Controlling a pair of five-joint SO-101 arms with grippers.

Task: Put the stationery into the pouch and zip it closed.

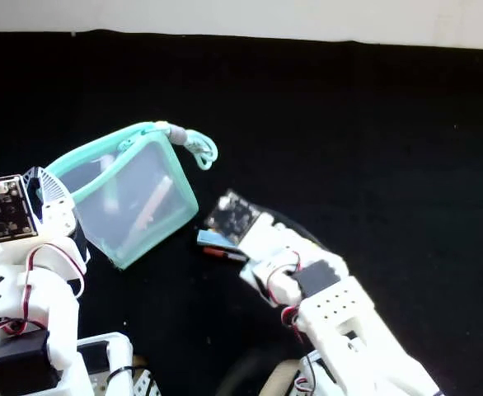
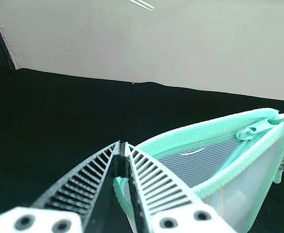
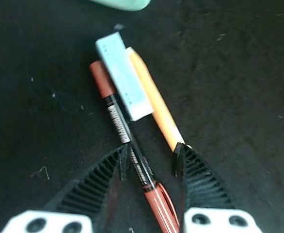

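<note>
My left pincer point(image 2: 121, 145) is pressed shut on the mint-trimmed rim of the pouch point(image 2: 219, 160), with a strip of the trim caught between its fingers. The pouch's mouth gapes, the zip pull point(image 2: 251, 131) sitting at the far end of the track, and pale stick-like shapes show through its clear side. My right pincer point(image 3: 151, 155) stands partly open and grips nothing. It sits low over the black table point(image 1: 349, 124) beside the pouch, straddling a red-and-black pen point(image 3: 118, 116). A pale blue eraser point(image 3: 125, 77) lies against an orange pencil point(image 3: 156, 107). White print runs along the pen's barrel, too blurred to read.
</note>
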